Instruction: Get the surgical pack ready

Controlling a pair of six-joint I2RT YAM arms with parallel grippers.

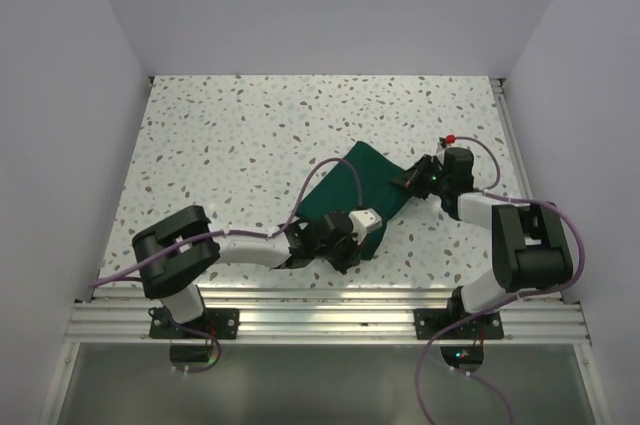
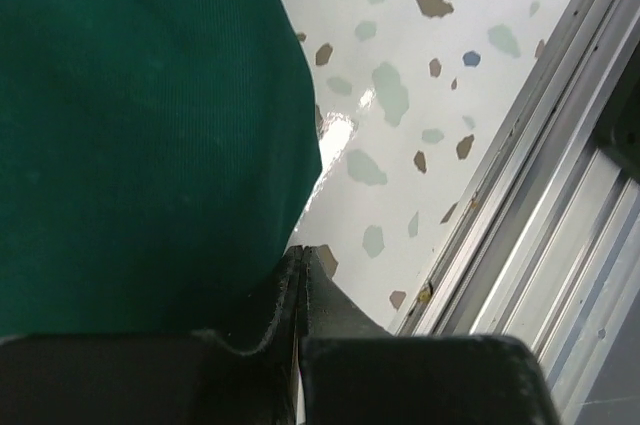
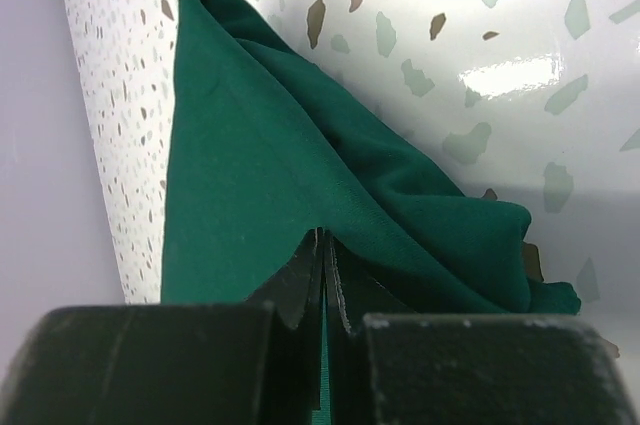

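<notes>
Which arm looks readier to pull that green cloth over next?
Probably right: the right gripper is shut on a fold of the green cloth; the left gripper is shut beside the cloth's edge, apparently gripping nothing.

Bright and even from above in the top view, sharp everywhere, with only soft, faint shadows on the table (image 1: 200,145) beside the arms. In both wrist views, 1 white patch of glare on the glossy table, near the green cloth (image 2: 130,145). Close black fingers (image 2: 420,380) blurred along the bottom edge. Darker shade inside the cloth folds in the right wrist view.
</notes>
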